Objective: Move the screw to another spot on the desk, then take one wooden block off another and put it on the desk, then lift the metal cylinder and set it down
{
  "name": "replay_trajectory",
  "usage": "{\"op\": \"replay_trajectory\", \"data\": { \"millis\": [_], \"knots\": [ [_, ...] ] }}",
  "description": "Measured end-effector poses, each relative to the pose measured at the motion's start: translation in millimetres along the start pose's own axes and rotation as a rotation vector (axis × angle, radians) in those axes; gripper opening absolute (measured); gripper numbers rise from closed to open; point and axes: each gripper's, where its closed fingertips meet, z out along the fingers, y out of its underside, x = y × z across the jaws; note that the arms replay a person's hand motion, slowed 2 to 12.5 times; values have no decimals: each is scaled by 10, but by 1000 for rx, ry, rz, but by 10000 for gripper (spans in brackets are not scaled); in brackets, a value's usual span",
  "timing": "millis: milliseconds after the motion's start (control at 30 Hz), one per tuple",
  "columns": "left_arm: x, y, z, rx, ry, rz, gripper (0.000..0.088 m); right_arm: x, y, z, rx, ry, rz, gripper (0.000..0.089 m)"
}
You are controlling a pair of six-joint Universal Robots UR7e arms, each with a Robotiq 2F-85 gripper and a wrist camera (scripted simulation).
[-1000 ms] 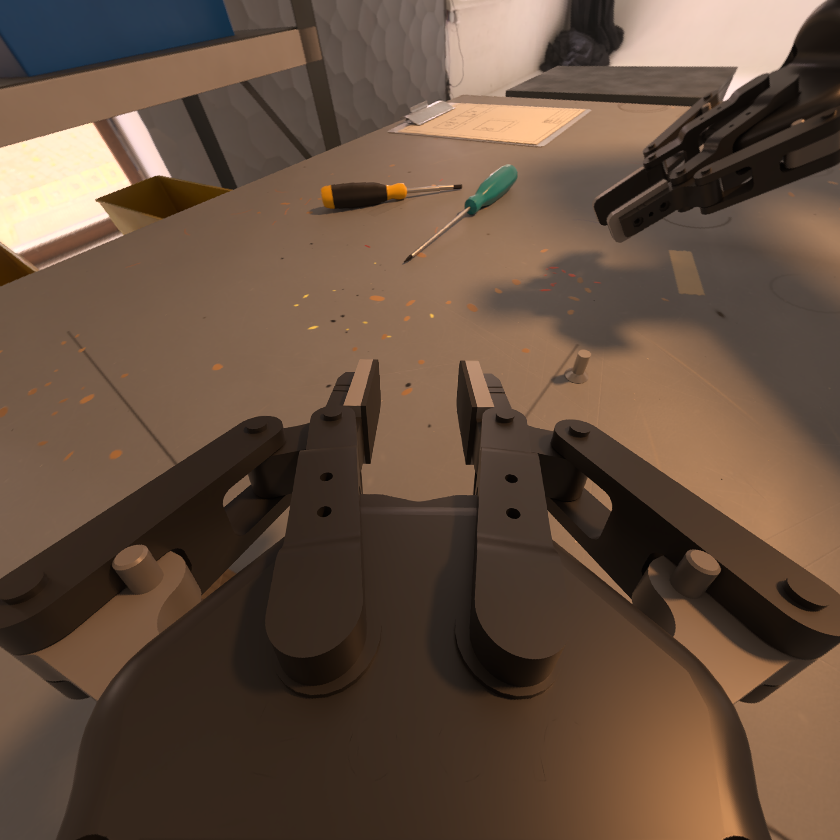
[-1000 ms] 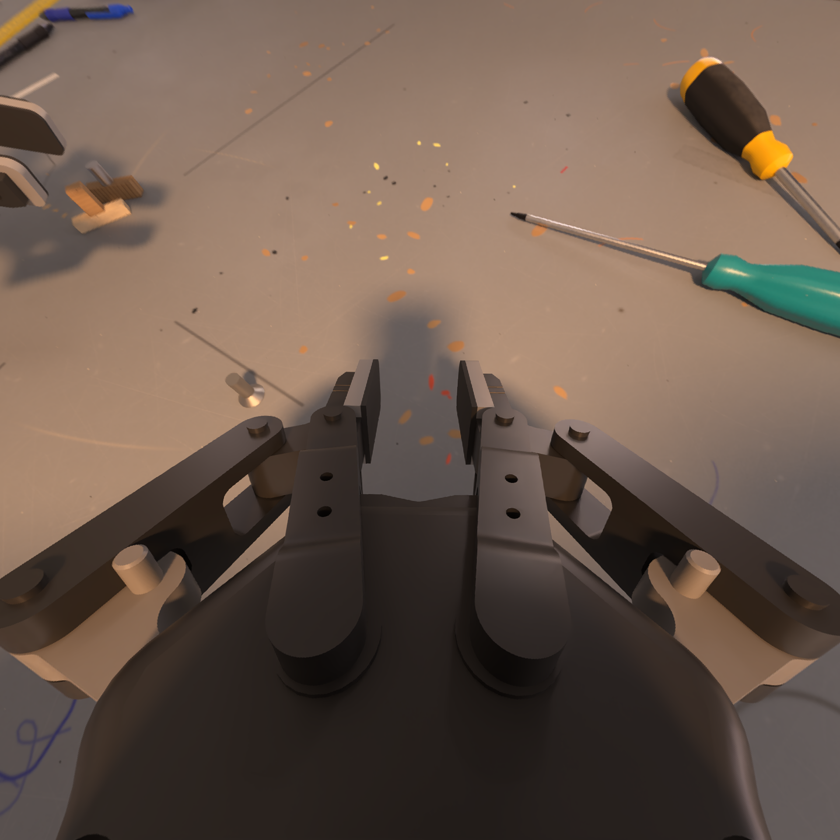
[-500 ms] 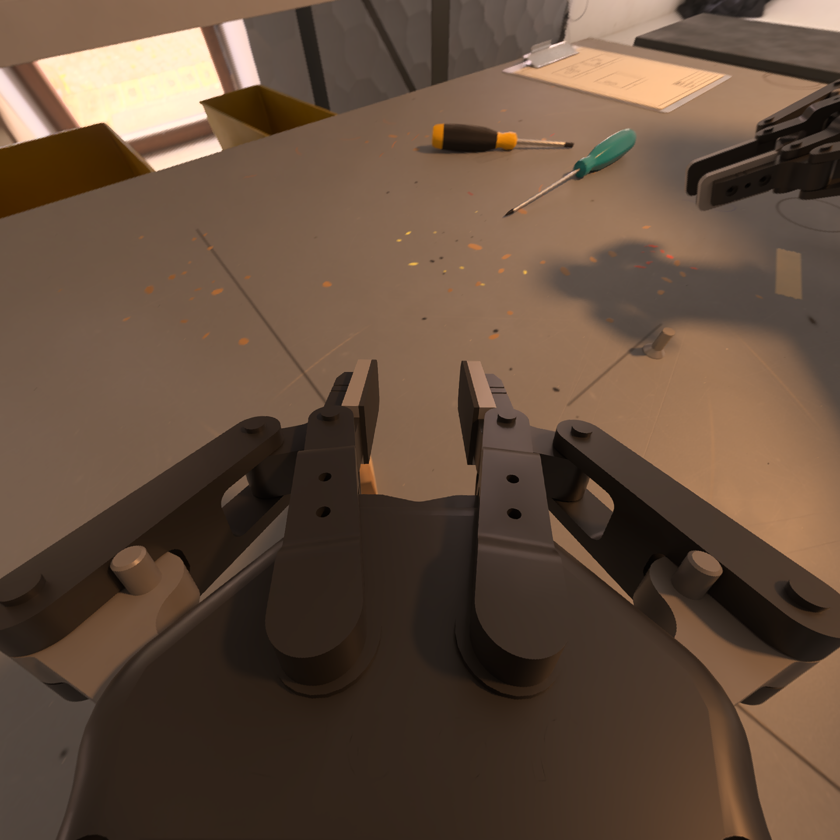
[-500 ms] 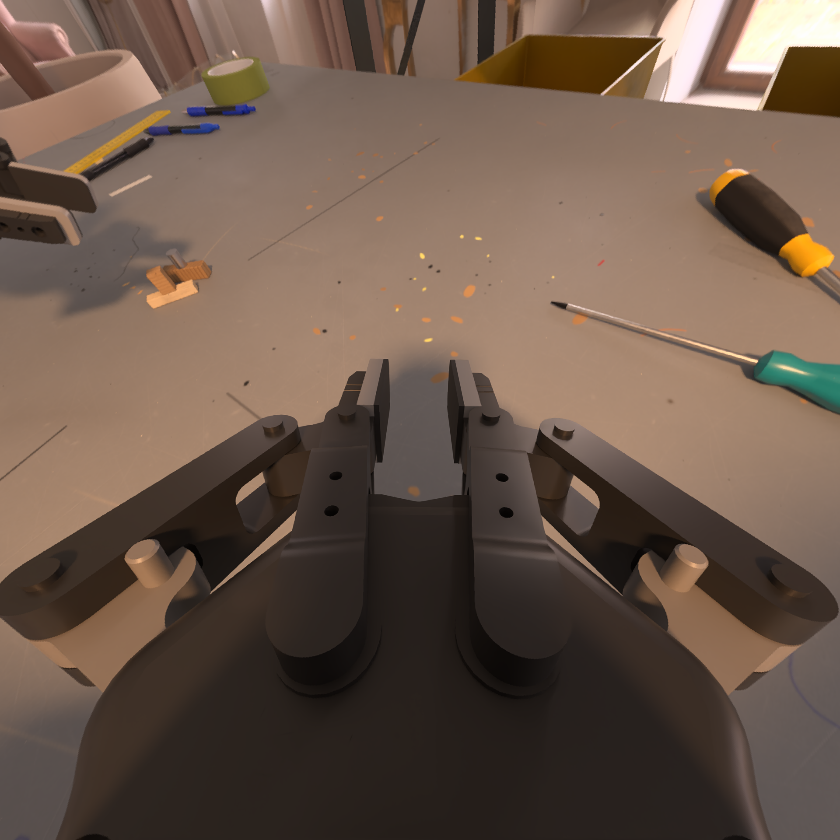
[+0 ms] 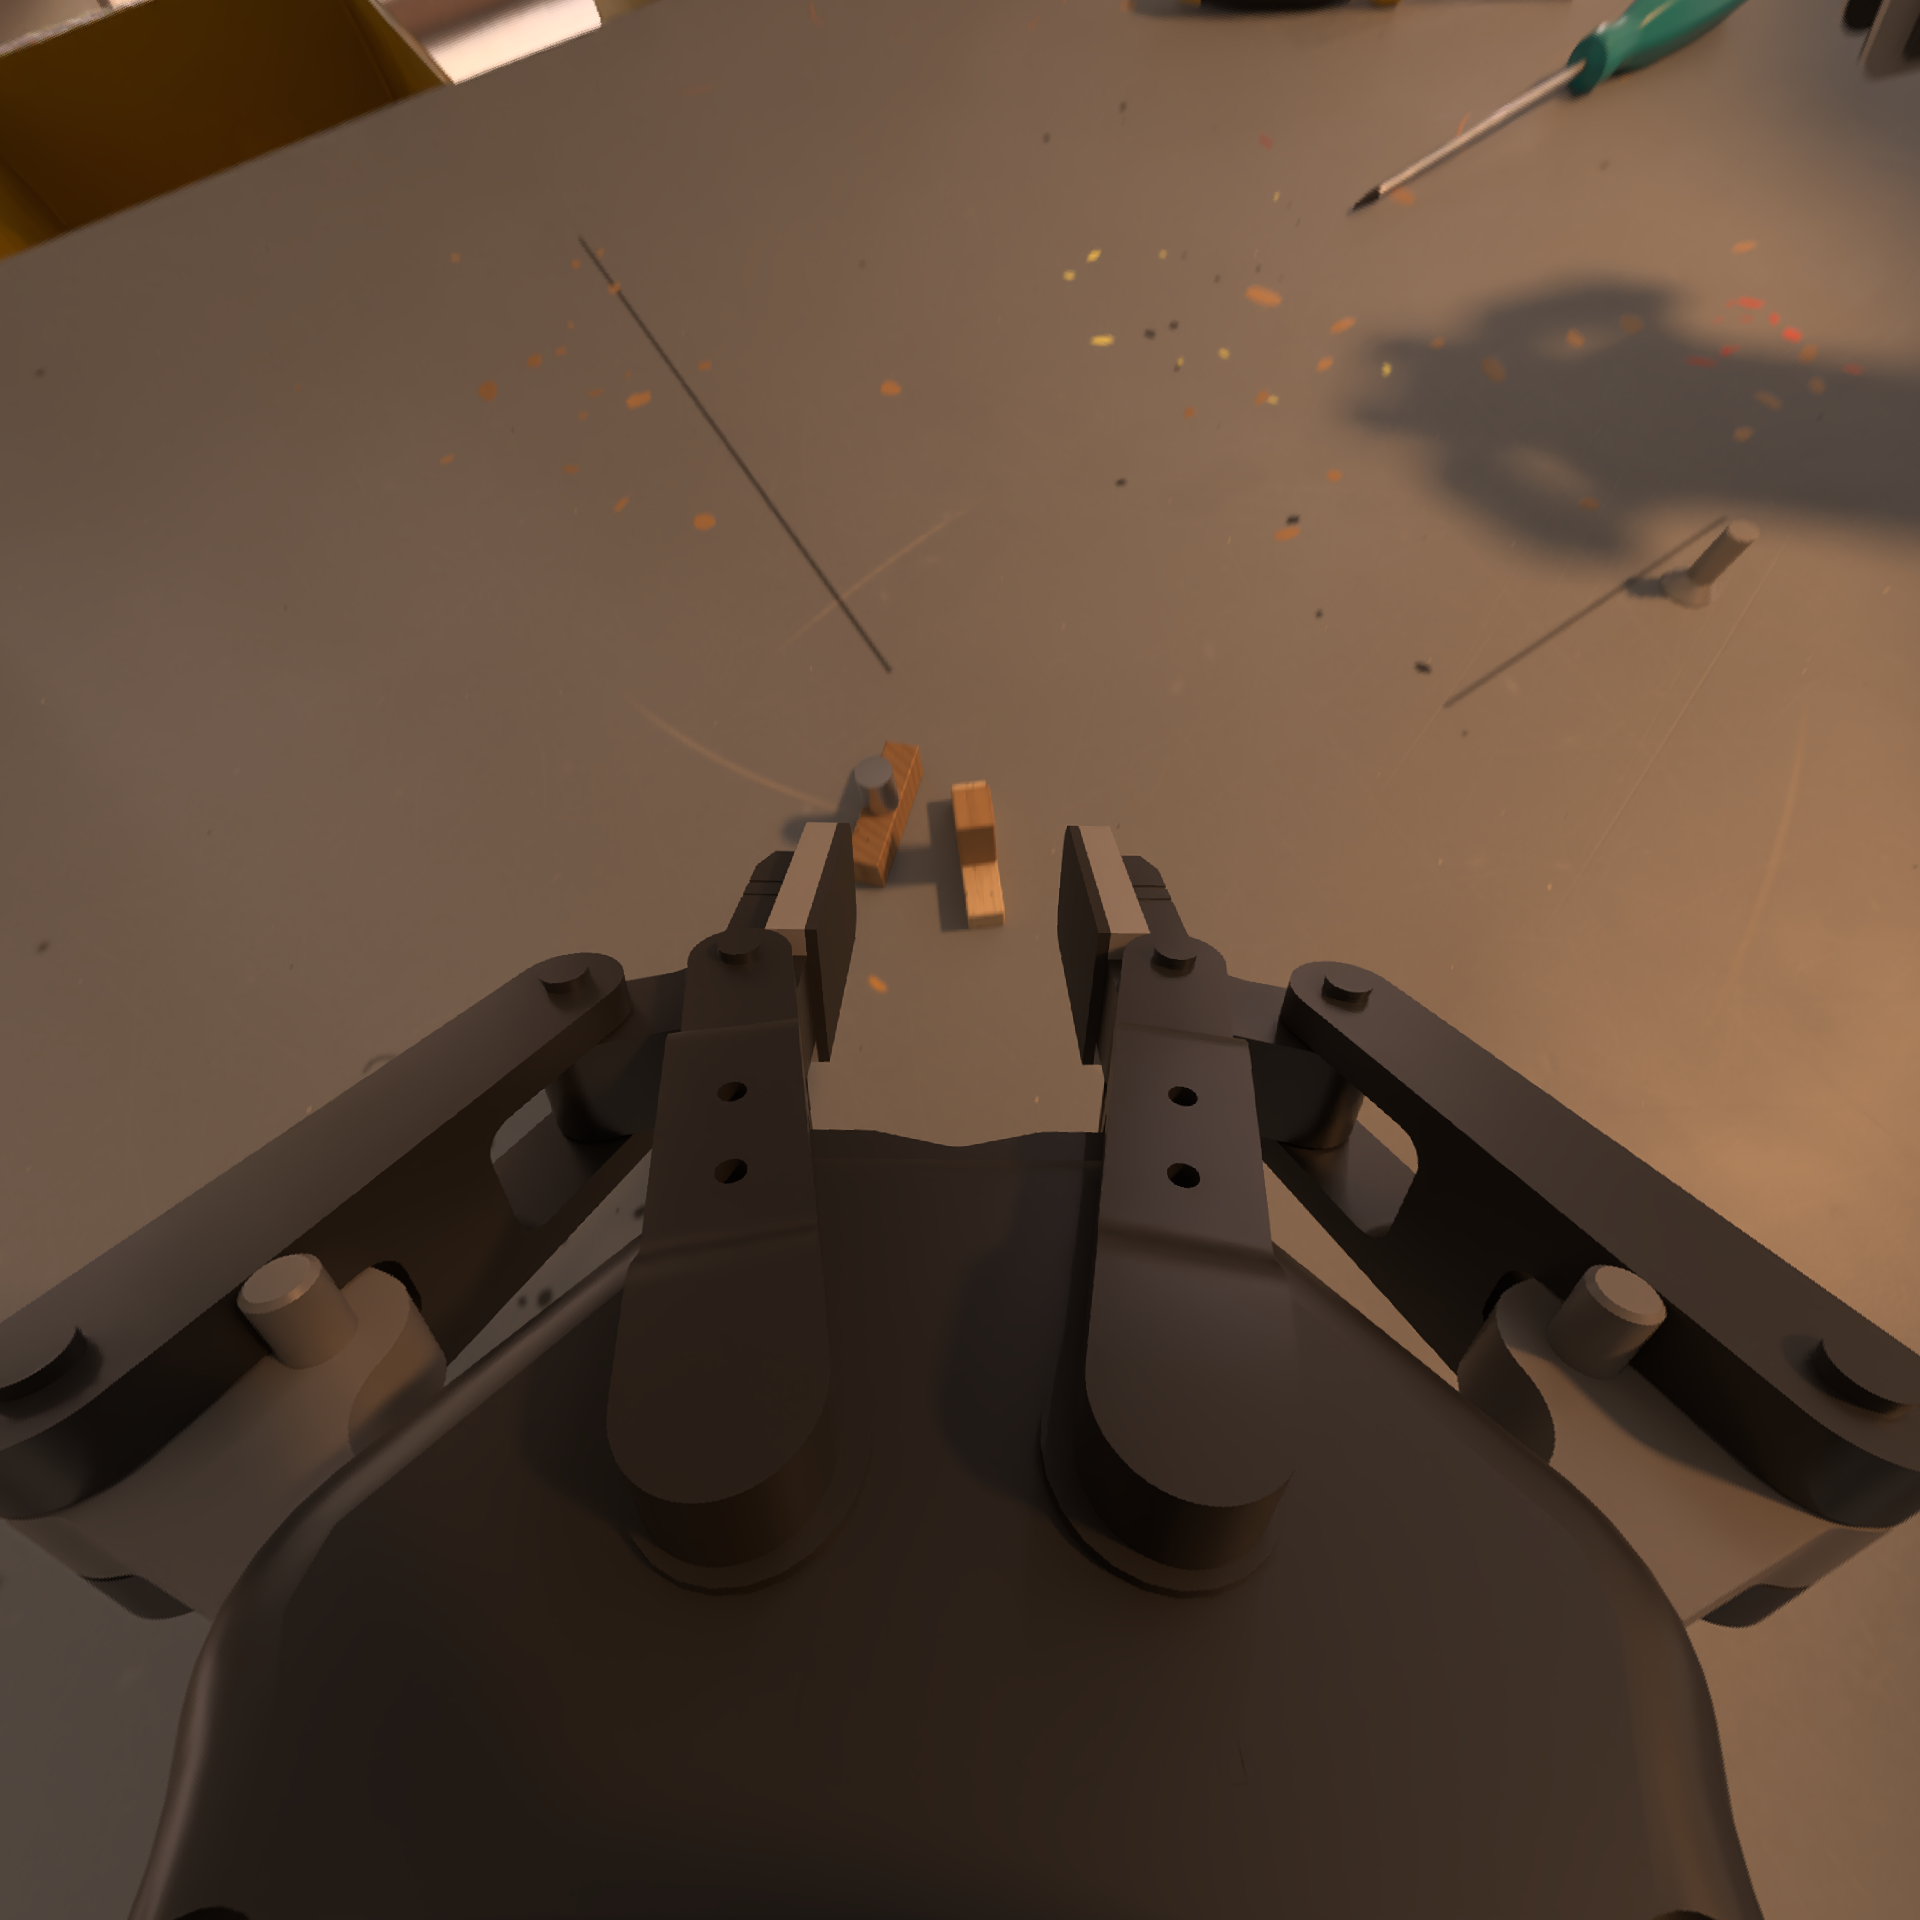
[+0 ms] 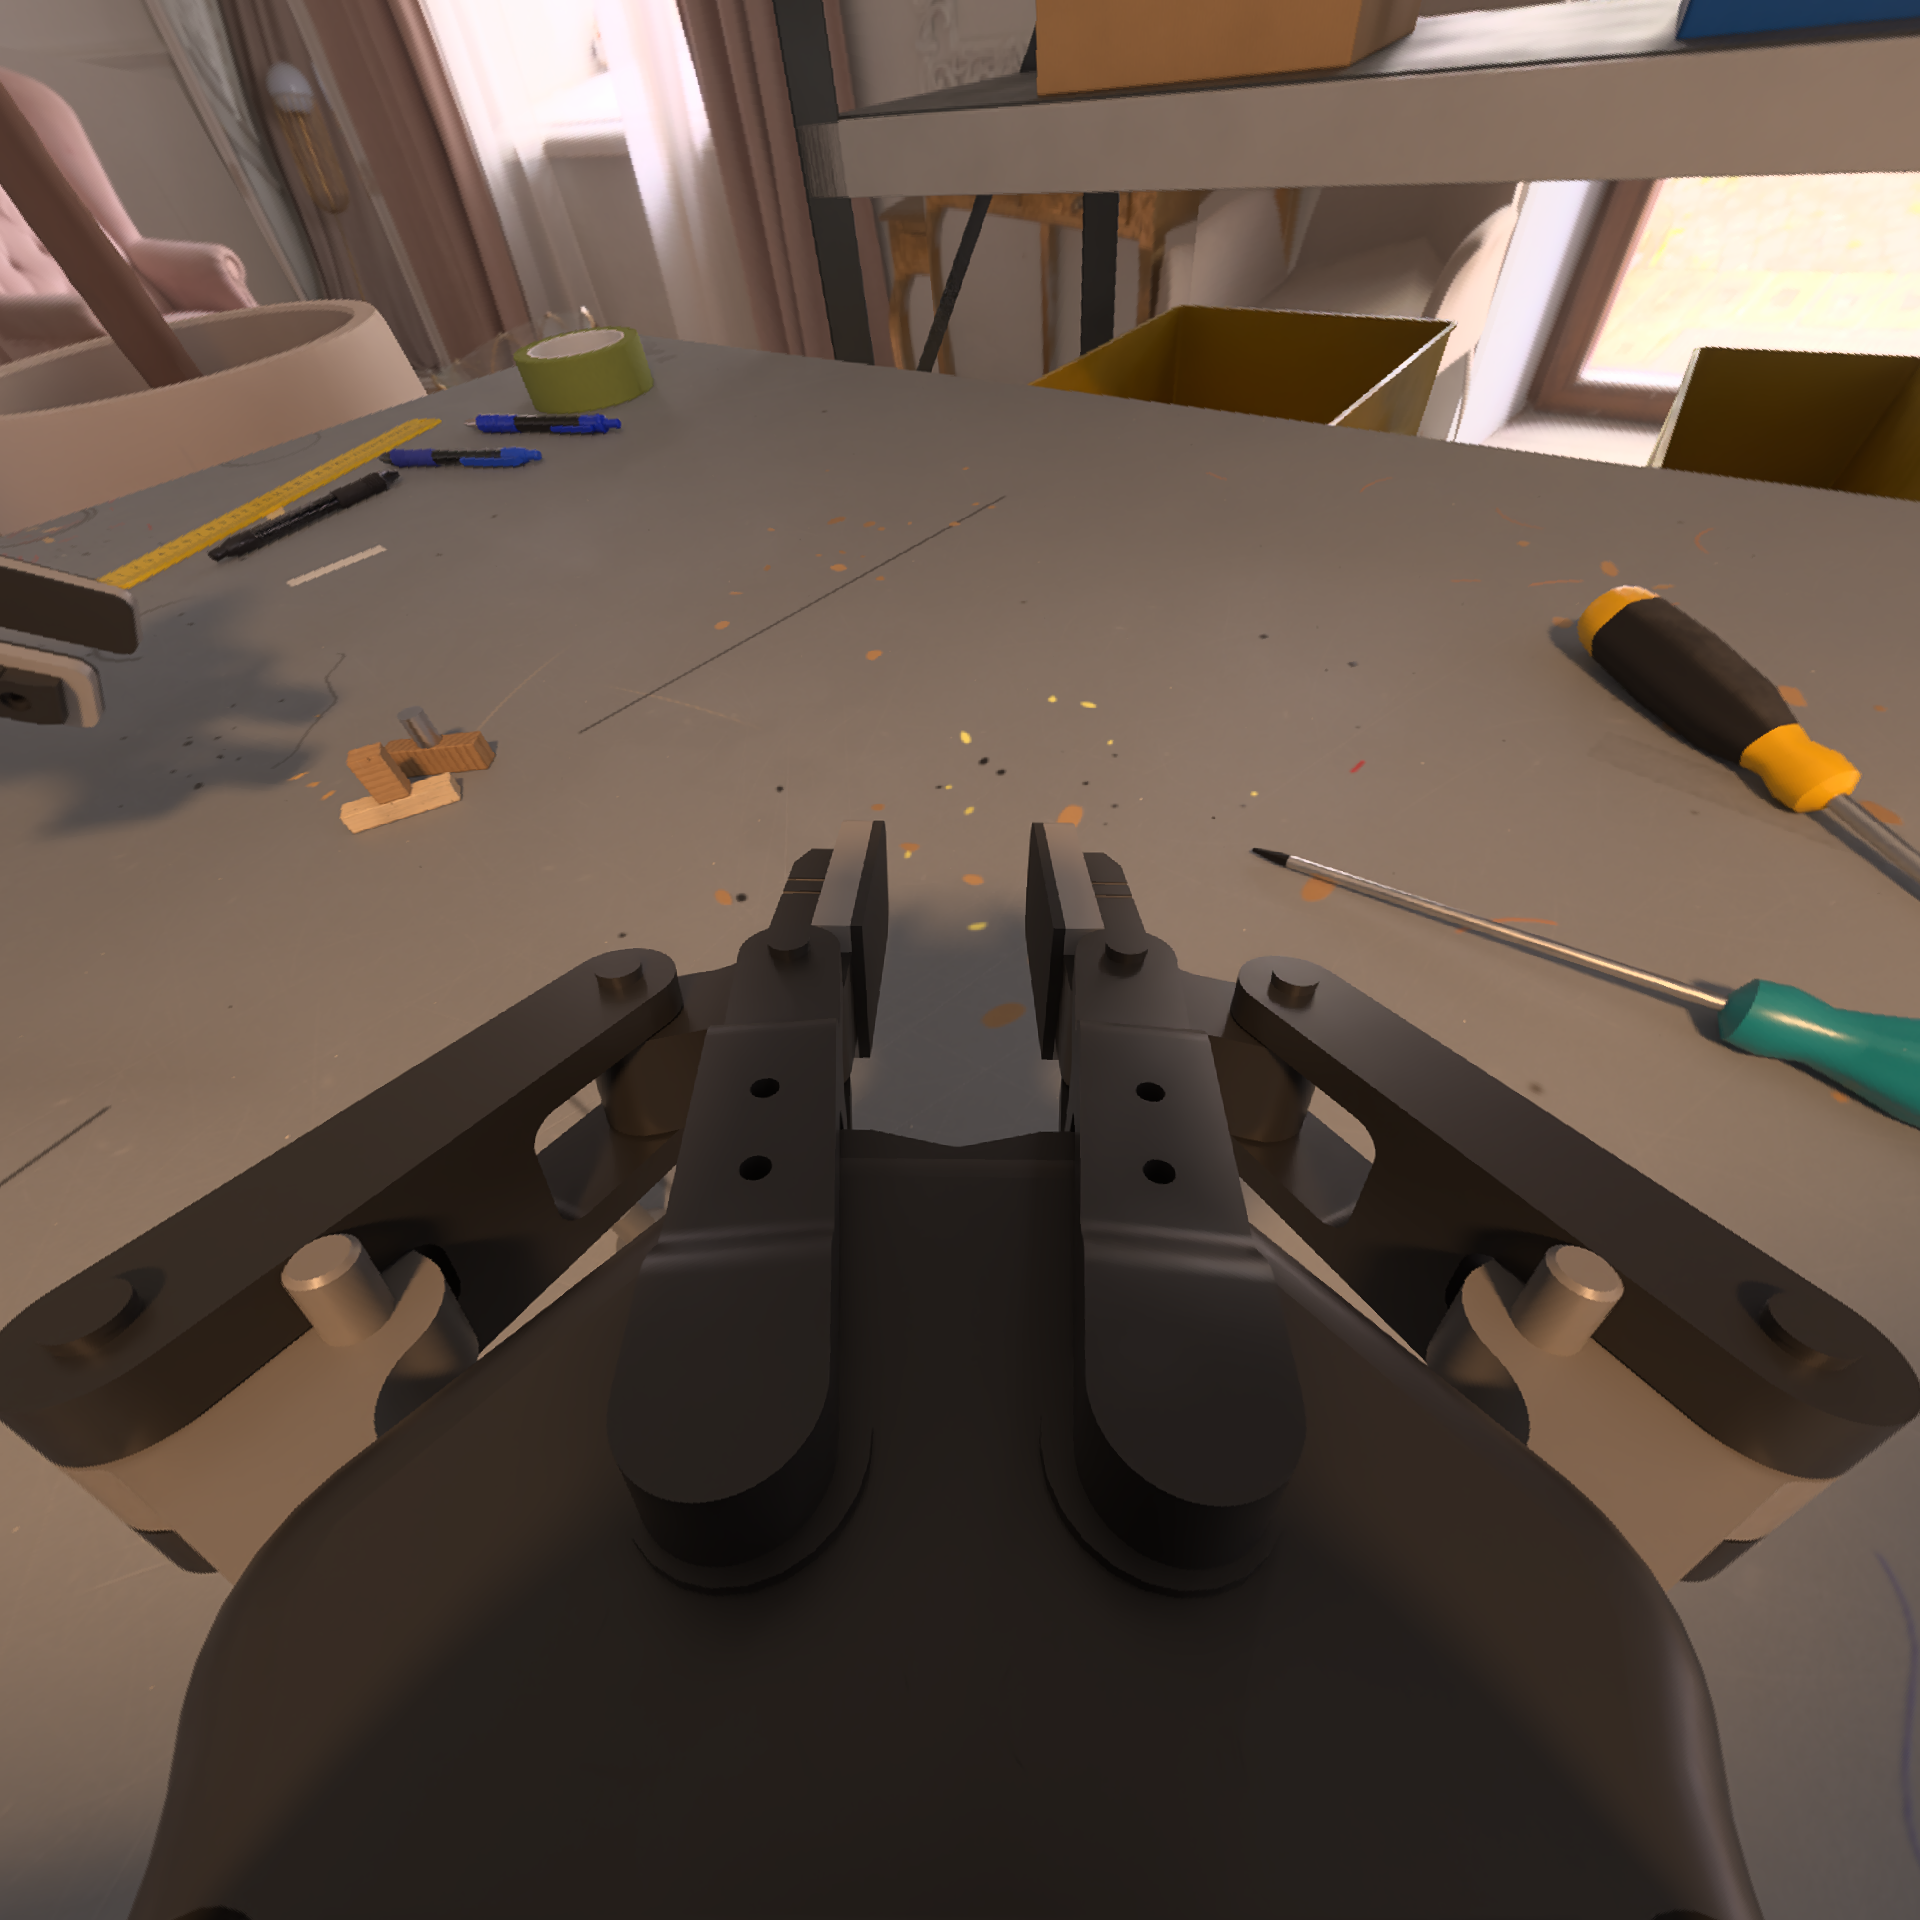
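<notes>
In the left wrist view my left gripper (image 5: pixel 956 883) is open and empty, just above the desk. Right ahead of its fingertips, a small orange wooden block (image 5: pixel 975 821) sits on a pale longer block (image 5: pixel 982 896). A darker block (image 5: pixel 889 808) lies beside them, with the short metal cylinder (image 5: pixel 873 784) upright on top of it. The screw (image 5: pixel 1704 566) stands head down at far right. My right gripper (image 6: pixel 956 883) is open and empty above the desk's middle. Its view shows the blocks (image 6: pixel 400 805), the cylinder (image 6: pixel 416 720) and the left gripper's fingers (image 6: pixel 62 623) at far left; no screw shows there.
A teal screwdriver (image 6: pixel 1808 1044) and a black-and-orange one (image 6: pixel 1714 696) lie at right. Two yellow bins (image 6: pixel 1247 364) stand at the desk's far edge under a shelf. Green tape (image 6: pixel 584 366), pens (image 6: pixel 545 424) and a yellow ruler (image 6: pixel 281 499) lie at far left.
My left gripper has drawn back and tipped down, so the blocks and cylinder now show ahead of its fingertips. My right gripper has tilted up and its jaws have narrowed slightly.
</notes>
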Motion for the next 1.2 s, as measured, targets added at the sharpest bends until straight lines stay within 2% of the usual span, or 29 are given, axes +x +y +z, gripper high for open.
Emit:
{"op": "replay_trajectory", "data": {
  "millis": [233, 600, 833, 1200],
  "knots": [
    [-41, 180, -110, -89, -23, -4, 379, 3, -10, 32, 19, 10, -41, 242],
    [-38, 243, -157, -120, -35, -52, 379, -31, -14, 37, 35, 0, -75, 224],
    [-56, 177, -36, -118, -53, -94, 378, -30, -34, 31, 47, -6, -76, 221],
    [29, 97, 314, -148, -18, -133, 379, -46, -30, 25, 49, -26, -65, 229]
  ]
}}
